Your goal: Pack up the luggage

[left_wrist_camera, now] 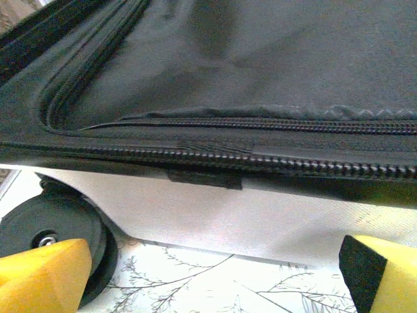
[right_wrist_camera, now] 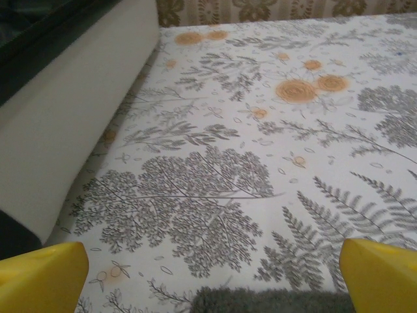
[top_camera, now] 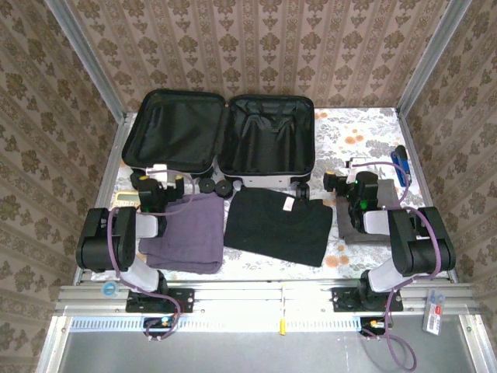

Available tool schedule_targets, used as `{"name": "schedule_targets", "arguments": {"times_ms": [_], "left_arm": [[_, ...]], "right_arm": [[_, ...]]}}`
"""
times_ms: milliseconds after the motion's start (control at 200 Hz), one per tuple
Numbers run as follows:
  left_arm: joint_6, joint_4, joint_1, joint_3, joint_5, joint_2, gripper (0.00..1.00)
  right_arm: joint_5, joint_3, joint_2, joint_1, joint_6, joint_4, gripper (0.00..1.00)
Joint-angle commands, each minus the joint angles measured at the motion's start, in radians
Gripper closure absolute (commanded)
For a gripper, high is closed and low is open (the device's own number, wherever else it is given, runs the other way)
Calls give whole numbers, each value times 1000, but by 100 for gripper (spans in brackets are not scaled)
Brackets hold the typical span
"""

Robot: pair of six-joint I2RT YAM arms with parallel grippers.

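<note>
The luggage lies open at the far side of the worktop, both halves flat with the black lining up and the wheels toward the arms. Just in front of it lie three folded cloths: a purple one on the left, a black one in the middle with a small white tag, and a grey one on the right, partly under the right arm. A blue item sits by the right edge. The left arm reaches over the purple cloth, and the left jaws hang just short of the near wall of the left half; they stand wide apart and hold nothing. In the left wrist view its yellow fingers frame the white shell, the zip along the rim and one black wheel. The right jaws are also wide apart and hold nothing, low over the flowered worktop beside the right half. In the right wrist view its yellow fingers show at the bottom corners, the shell at the left and the grey cloth's edge between them.
</note>
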Motion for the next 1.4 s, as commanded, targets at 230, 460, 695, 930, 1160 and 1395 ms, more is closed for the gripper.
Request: {"name": "schedule_targets", "arguments": {"times_ms": [230, 460, 695, 930, 1160, 1395], "left_arm": [[-276, -875, -84, 302, -405, -477, 0], [-495, -1234, -156, 405, -157, -645, 0], [-604, -1732, -482, 613, -58, -486, 0], [-692, -1725, -729, 646, 45, -273, 0], [-693, -1641, -780, 686, 130, -84, 0], [-652, -1568, -781, 714, 182, 22, 0]], "right_arm": [[250, 187, -471, 19, 96, -606, 0], [207, 331, -622, 36, 318, -981, 0], [-50, 399, -533, 152, 448, -1398, 7], [-54, 314, -450, 344, 573, -1437, 6], [-10, 229, -389, 417, 666, -1422, 7], [-16, 220, -337, 429, 667, -1395, 8]]}}
